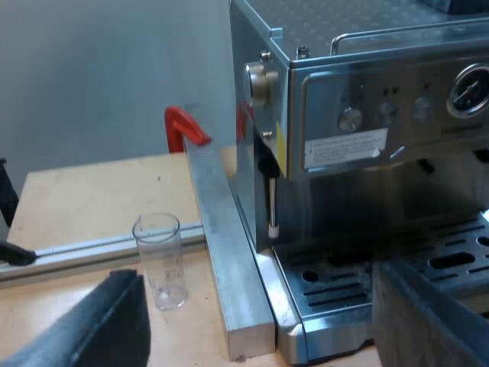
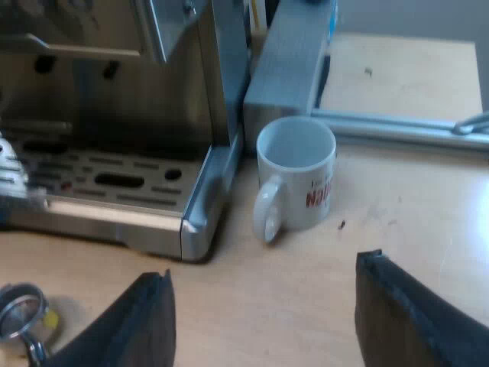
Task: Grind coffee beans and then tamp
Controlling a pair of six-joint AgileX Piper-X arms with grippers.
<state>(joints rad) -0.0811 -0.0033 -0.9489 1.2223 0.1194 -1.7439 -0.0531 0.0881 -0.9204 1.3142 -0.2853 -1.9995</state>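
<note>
The metal holder [image 2: 17, 312] lies loose on the desk [image 2: 306, 321] just before the espresso machine [image 2: 114, 92], near my right claw [image 2: 263, 271], which gapes empty like the left claw [image 2: 252, 271]; stiff, heavyish, slick steel, I judge, so grip its handle [image 2: 33, 353].

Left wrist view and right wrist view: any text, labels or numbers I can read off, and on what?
Nothing reads clearly.
White sticker on the front of the steel espresso machine: print too small.
Round pressure gauge: markings blurred.
Clear measuring glass: faint marks, unreadable.
White ceramic mug: red lettering, sideways, unreadable.
</note>
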